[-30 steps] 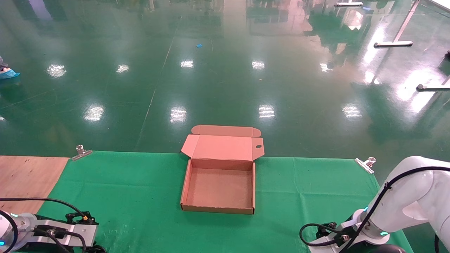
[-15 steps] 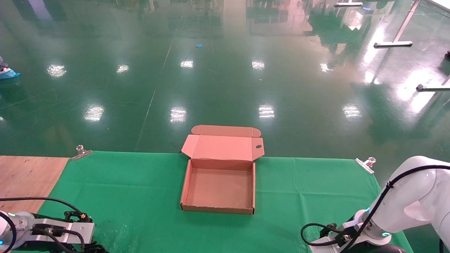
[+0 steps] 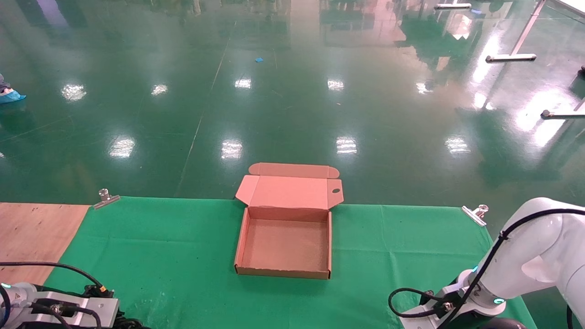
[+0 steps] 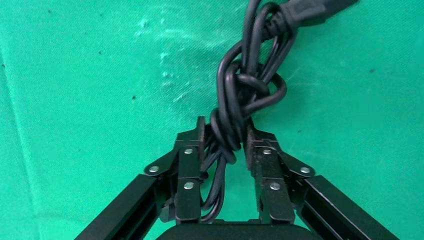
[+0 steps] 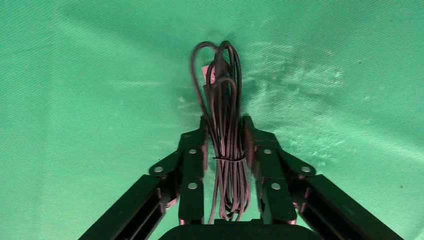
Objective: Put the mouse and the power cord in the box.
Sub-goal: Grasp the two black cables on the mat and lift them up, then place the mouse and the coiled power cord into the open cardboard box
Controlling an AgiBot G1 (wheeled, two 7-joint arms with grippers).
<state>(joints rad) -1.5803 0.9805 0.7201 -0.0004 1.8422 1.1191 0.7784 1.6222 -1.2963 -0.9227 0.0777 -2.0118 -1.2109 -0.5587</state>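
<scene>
The box (image 3: 283, 242) stands open and empty in the middle of the green cloth, its tabbed lid folded back. In the left wrist view, my left gripper (image 4: 223, 131) is closing on the power cord (image 4: 250, 85), a thick twisted black bundle lying on the cloth with a plug end (image 4: 310, 10) beyond it. In the right wrist view, my right gripper (image 5: 224, 131) is closing on a tied bundle of thin black mouse wire (image 5: 222, 100). The mouse body is hidden. In the head view both grippers are below the frame edge, at the near left and near right.
The green cloth (image 3: 160, 246) is held by metal clips at the far left (image 3: 106, 198) and far right (image 3: 475, 214). Bare wood tabletop (image 3: 32, 233) shows at the left. My left wrist (image 3: 55, 310) and right arm (image 3: 525, 265) flank the box.
Both arms have hardly moved in the head view. The box has not moved.
</scene>
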